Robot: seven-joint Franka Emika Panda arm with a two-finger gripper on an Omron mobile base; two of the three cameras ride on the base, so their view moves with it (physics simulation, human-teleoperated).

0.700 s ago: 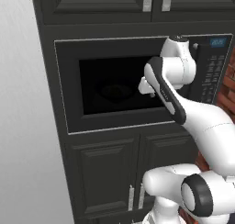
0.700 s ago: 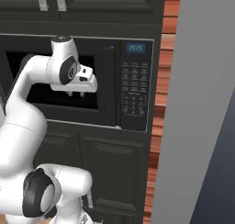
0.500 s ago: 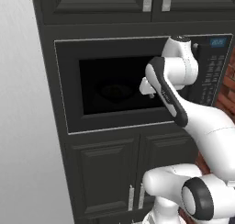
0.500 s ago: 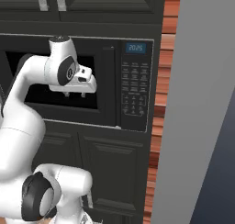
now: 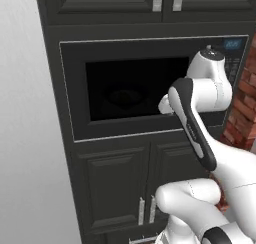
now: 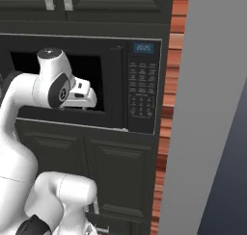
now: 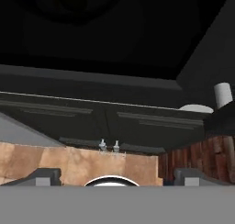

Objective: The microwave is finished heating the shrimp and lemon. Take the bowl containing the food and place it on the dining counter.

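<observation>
Microwave (image 5: 145,93) fills the black cabinet wall, its dark glass door closed; through the glass a faint round shape (image 5: 122,96) sits inside, too dim to say whether it is the bowl. To the right, the white arm holds its hand just in front of the door's right part, with the gripper (image 6: 86,100) close to the glass beside the button panel (image 6: 141,92) and blue display (image 6: 143,47). In the hand view the two finger tips (image 7: 43,176) stand far apart at the bottom edge, jaws wide and holding nothing. Compared with the pictures of a moment ago, the hand sits a touch lower and farther back from the door; the whole arm has pulled back, and the base's view of the microwave has shifted slightly.
</observation>
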